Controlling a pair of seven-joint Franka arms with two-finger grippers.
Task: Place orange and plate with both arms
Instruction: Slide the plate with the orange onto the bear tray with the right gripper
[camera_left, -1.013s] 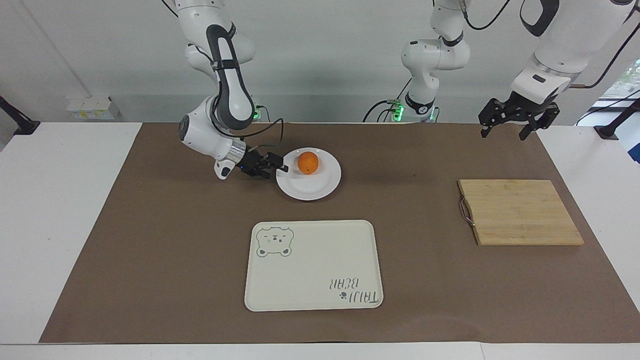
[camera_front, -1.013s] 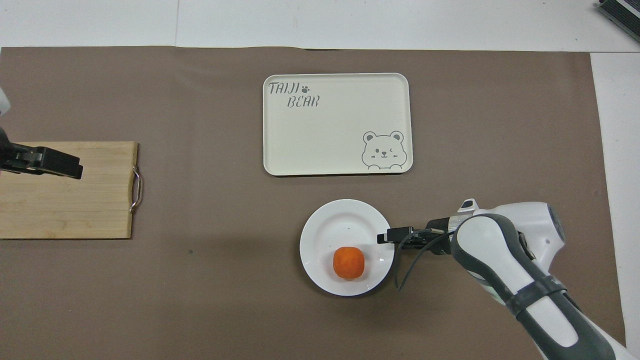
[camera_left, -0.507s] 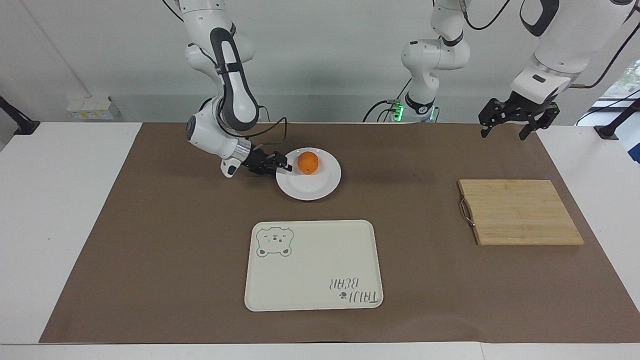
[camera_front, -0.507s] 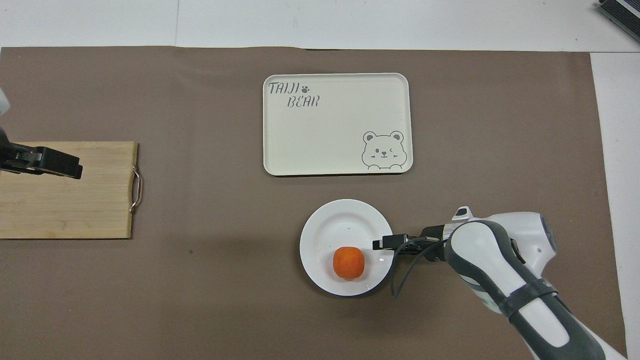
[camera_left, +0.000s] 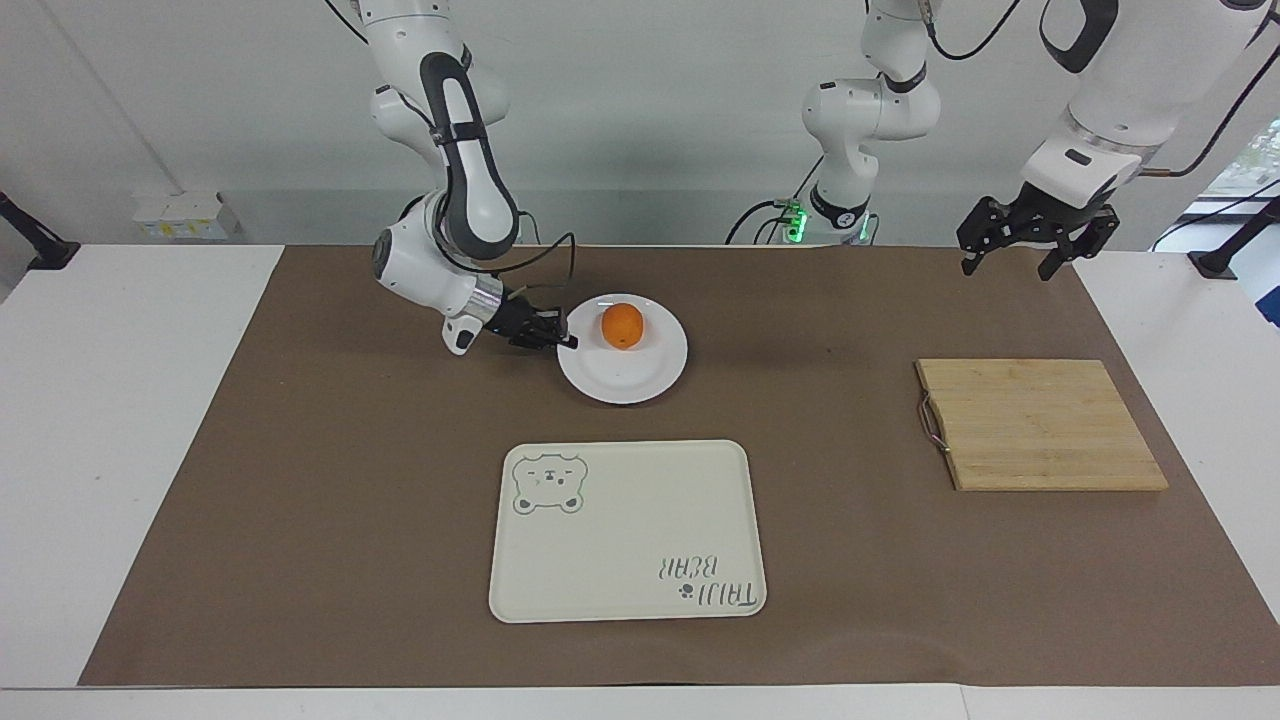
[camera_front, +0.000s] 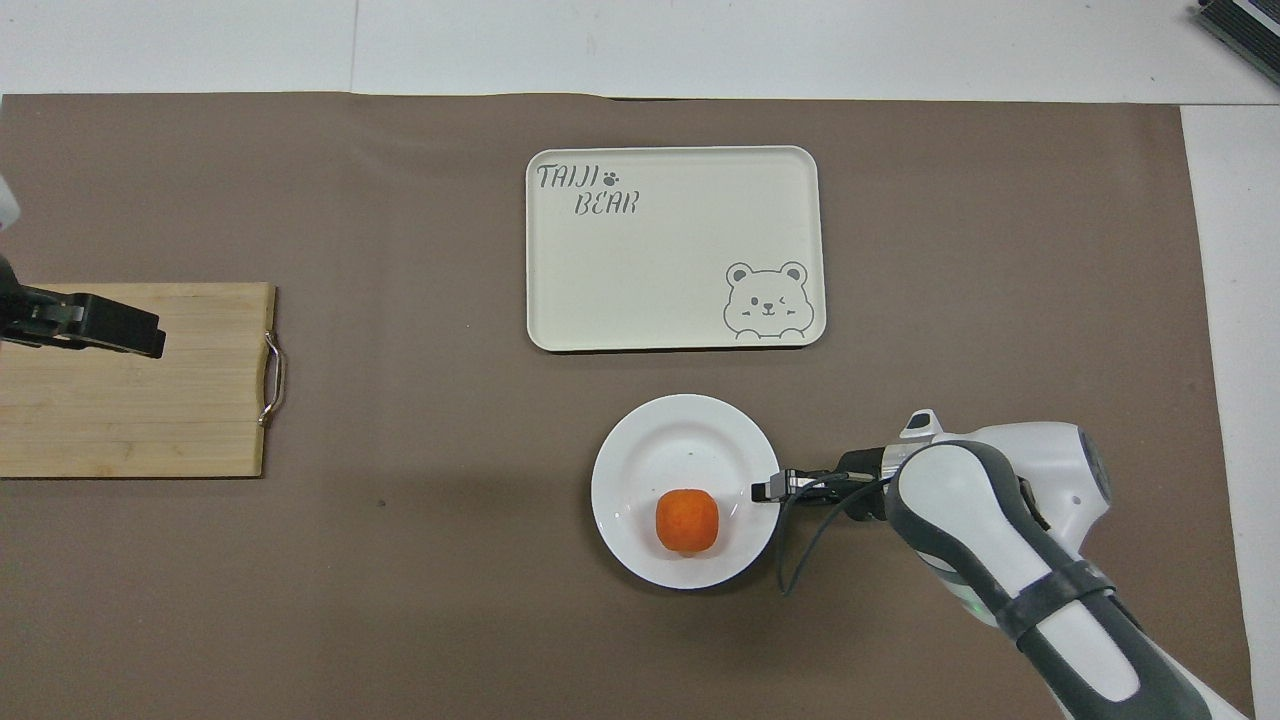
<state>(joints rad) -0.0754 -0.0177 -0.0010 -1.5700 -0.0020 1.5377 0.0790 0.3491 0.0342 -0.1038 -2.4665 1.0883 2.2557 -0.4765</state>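
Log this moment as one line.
right gripper: shut on plate rim | orange: on plate | left gripper: open, waiting

2 white arms (camera_left: 440, 60) with dark-grey joints, black cables, black tools.

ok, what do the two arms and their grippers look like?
Both arms are glossy white with dark grey joint bands. The right arm carries a loose black cable to its black two-finger right gripper. The left gripper is black with angular linkages below a white wrist.
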